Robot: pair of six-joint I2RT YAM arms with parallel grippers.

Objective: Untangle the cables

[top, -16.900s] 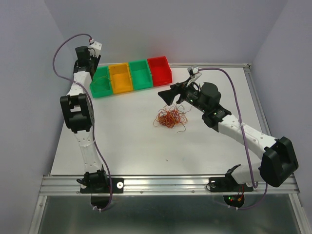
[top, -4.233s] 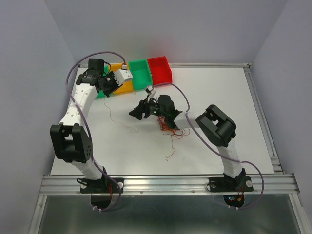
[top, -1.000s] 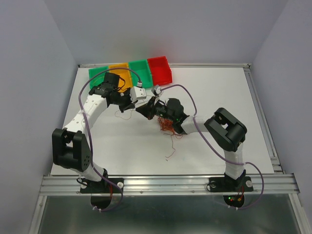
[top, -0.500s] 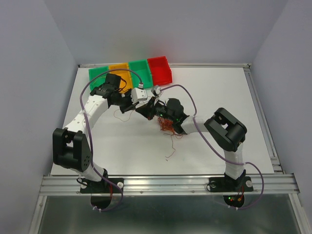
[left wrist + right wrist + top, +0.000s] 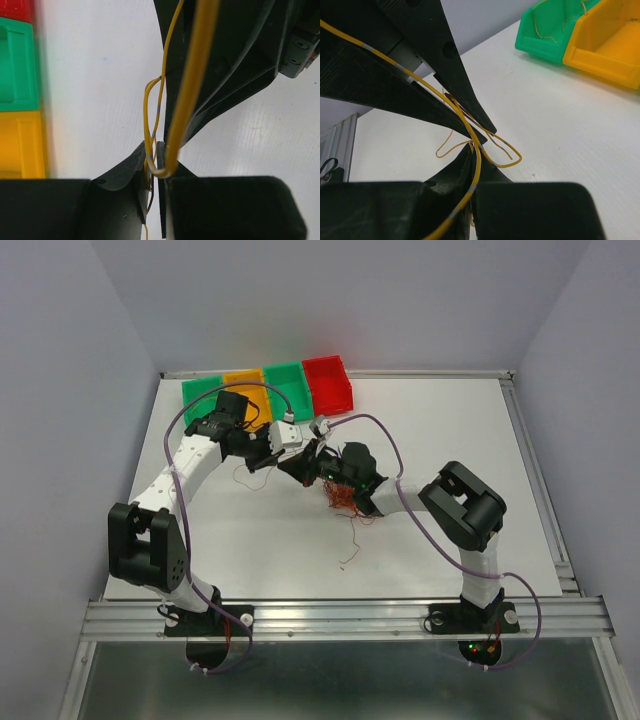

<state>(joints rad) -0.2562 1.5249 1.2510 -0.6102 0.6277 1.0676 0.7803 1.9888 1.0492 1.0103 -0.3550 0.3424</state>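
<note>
Your right gripper (image 5: 475,148) is clamped on a yellow wire (image 5: 195,75) that also threads the narrow slit of your left gripper (image 5: 154,150), tip to tip above the table (image 5: 450,420), with the tangle (image 5: 345,498) just beside the right one.

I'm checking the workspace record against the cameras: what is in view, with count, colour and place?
table: one, white, under everything
bins: four, in a row at the far left edge: green, orange, green, red
cable tangle: one, red and orange, mid-table under the right arm
yellow cable: one, running between both grippers
loose strands: at least two, thin; one on the table on the tangle's near side, one in a green bin beside the orange one
rail: one, silver, near edge
lilac arm cables: two, one along each arm
left gripper: black, jaws nearly together, yellow cable between, grip unclear
right gripper: black, shut on the yellow cable
</note>
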